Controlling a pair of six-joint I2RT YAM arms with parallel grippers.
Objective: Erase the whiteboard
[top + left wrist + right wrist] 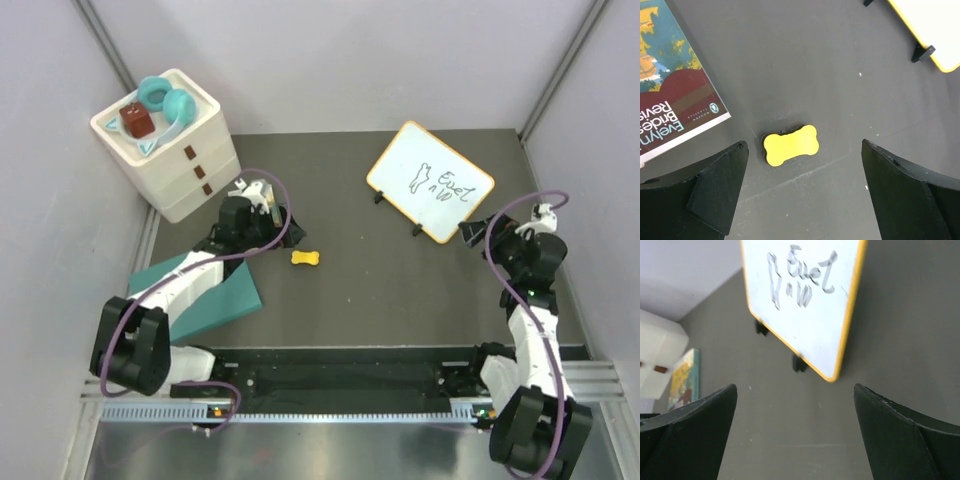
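dark worktop [400,290]: whiteboard [430,180], scribbled in black, propped at right; yellow eraser [306,257] laid centrally; left hand [803,145] and right hand [794,387] spread wide, nothing held.

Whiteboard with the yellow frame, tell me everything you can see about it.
The small rectangular whiteboard has rounded corners and a thin orange-yellow frame. Its smooth white face carries black marker scribbles, some like letters, not yet erased. It stands on small black feet along its lower edge, seemingly tilted back, and is turned diagonally at the far right of the dark grey table. Only the table touches it.
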